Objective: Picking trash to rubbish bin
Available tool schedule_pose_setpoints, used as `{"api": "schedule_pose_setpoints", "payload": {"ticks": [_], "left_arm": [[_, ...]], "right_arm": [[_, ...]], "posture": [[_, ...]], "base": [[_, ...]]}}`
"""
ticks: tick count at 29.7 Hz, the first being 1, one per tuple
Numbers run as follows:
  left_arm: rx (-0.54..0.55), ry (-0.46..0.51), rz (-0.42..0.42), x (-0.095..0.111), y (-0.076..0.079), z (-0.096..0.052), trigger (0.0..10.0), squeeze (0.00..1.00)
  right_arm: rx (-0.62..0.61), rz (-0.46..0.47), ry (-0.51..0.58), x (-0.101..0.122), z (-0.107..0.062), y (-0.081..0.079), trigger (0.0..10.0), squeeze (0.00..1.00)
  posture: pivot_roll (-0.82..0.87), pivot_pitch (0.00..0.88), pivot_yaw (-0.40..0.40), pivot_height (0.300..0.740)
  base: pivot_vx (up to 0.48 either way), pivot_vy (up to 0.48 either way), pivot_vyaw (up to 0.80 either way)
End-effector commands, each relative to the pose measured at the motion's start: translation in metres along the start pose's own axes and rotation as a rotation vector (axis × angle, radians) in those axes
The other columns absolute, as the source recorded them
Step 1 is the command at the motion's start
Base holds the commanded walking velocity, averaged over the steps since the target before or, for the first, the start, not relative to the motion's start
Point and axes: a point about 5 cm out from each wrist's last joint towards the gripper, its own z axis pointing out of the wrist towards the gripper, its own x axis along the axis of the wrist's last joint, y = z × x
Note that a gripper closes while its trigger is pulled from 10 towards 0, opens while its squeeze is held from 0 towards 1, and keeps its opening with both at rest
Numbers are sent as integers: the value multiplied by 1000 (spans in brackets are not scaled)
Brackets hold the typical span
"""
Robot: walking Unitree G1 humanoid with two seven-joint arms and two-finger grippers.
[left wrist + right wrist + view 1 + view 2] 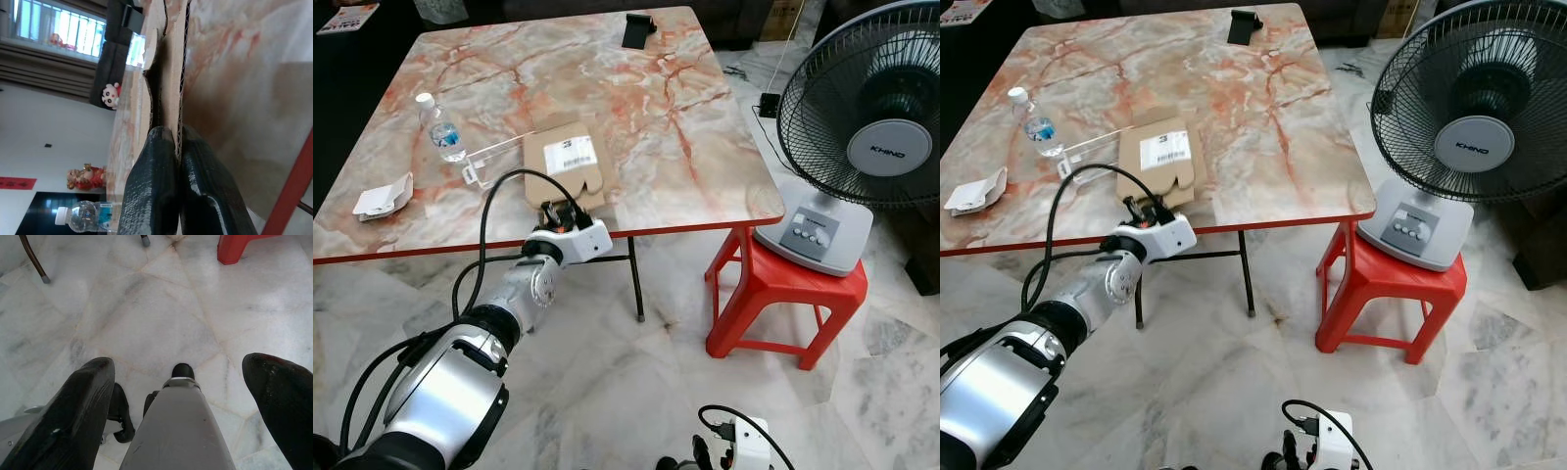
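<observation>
A square marble-patterned surface (pixel 636 127) in pink and cream stands on a pale marble floor (pixel 636 382). Near its left edge lies a small crumpled white paper packet (pixel 382 199). Beside that, further in, a clear plastic water bottle with a white cap and blue label (pixel 440 129) stands upright, touching a clear plastic strip (pixel 494 157). Toward the middle of the near edge lies a flattened brown corrugated cardboard box with a white shipping label (pixel 566 162).

The left pincer (pixel 559 211) reaches up from below that near edge, and its two black fingers (pixel 156 196) are closed on the cardboard's near rim, pinching the corrugated sheet between them. The right pincer (pixel 176 377) hangs low over the floor, fingers spread wide apart and holding nothing.

A small black object (pixel 637 29) rests at the far edge. To the right of the surface, a grey-and-black electric fan (pixel 862 127) sits on a red plastic stool (pixel 783 294).

Risks, as a judgement: the grip bites only the very edge, so the thin sheet could slip or tear free when pulled. Dragging it off might also sweep the plastic strip and bottle along, sending the bottle toppling off the surface.
</observation>
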Motion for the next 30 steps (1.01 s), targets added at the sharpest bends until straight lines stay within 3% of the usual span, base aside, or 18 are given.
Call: {"api": "schedule_pose_setpoints", "payload": {"ticks": [1, 4, 13, 20, 30], "left_arm": [[39, 31, 6, -4, 2, -8, 10000, 0], [98, 74, -3, -8, 0, -17, 10000, 0], [130, 158, -26, -11, 2, -34, 10000, 0], [242, 202, -9, -11, -21, -33, 10000, 0], [407, 439, -30, 23, -55, -42, 10000, 0]], "right_arm": [[-8, 23, -59, -13, -3, -1, 10000, 0], [-7, 20, -52, -7, 0, -3, 10000, 0], [-15, 23, -16, 10, 6, -5, 10000, 0], [-10, 22, 1, 20, 10, -9, 10000, 0], [-16, 24, 16, 26, 12, -8, 10000, 0]], "posture": [[-130, 104, 36, 740], [-121, 85, 36, 740], [-108, 35, 36, 740], [-96, 5, 33, 740], [-98, 0, 32, 740]], "base": [[0, 0, 0], [0, 0, 0], [0, 0, 0], [0, 0, 0], [0, 0, 0]]}}
